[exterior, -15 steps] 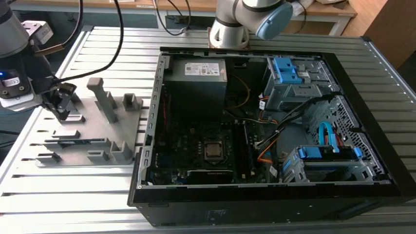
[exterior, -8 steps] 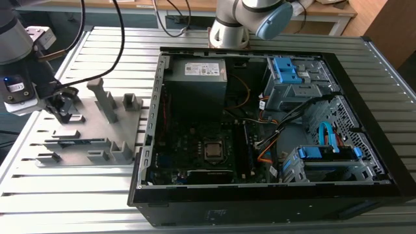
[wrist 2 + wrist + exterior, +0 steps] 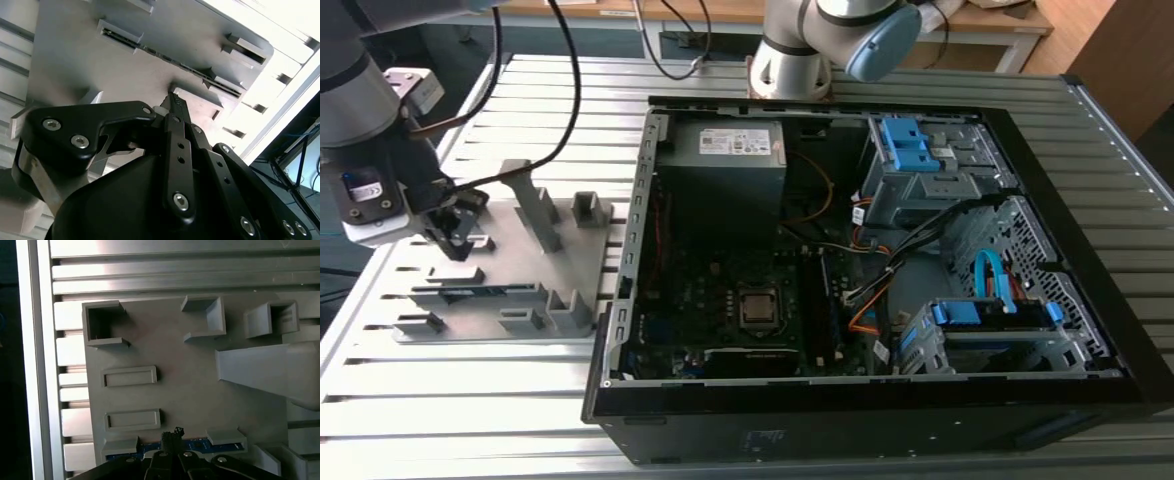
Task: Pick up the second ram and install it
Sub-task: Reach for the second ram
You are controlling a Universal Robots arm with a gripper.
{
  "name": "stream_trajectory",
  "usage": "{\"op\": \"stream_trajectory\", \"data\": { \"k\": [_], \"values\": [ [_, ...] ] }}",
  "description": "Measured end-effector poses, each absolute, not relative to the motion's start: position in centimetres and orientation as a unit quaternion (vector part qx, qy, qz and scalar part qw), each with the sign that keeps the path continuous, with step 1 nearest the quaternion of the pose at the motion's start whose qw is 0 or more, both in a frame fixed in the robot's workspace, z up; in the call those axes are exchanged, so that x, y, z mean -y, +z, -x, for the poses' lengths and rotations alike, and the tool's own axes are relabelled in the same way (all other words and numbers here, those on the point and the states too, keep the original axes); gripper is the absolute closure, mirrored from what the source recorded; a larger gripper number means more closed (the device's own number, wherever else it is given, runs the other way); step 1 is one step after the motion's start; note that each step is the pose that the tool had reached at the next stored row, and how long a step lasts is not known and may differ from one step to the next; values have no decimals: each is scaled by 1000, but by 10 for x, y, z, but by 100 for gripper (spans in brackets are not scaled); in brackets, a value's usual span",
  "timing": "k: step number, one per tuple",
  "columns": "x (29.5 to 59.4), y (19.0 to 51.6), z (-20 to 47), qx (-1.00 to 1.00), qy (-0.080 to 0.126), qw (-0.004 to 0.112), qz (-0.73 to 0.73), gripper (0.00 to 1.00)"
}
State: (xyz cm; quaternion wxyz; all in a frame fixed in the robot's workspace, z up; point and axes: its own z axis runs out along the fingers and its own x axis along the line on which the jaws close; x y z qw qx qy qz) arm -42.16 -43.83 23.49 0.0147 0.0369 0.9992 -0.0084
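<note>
The second ram (image 3: pixel 478 292) stands on edge in grey holder blocks on the grey holder plate (image 3: pixel 507 255), at the exterior view's left. It reads as a thin dark strip (image 3: pixel 165 56) in the second wrist view and as a blue-green board edge (image 3: pixel 197 444) in the first wrist view. My gripper (image 3: pixel 452 243) hangs above the plate, just short of the ram's middle and apart from it. Its black fingertips (image 3: pixel 173 101) meet at a point, shut with nothing between them. In the first wrist view the gripper (image 3: pixel 173 433) sits right by the ram's edge.
An open computer case (image 3: pixel 616 330) lies at the exterior view's right, with the motherboard and processor socket (image 3: pixel 757 308) inside, a power supply (image 3: pixel 727 150) and blue drive cages (image 3: pixel 914 145). Tall grey blocks (image 3: pixel 534 205) rise from the holder plate near the gripper. Cables hang above it.
</note>
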Motion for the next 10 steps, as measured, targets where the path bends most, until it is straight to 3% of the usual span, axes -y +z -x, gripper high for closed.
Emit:
{"op": "stream_trajectory", "data": {
  "k": [10],
  "values": [
    [455, 228, 419, -999, -11, 15, -37, 90]
  ]
}}
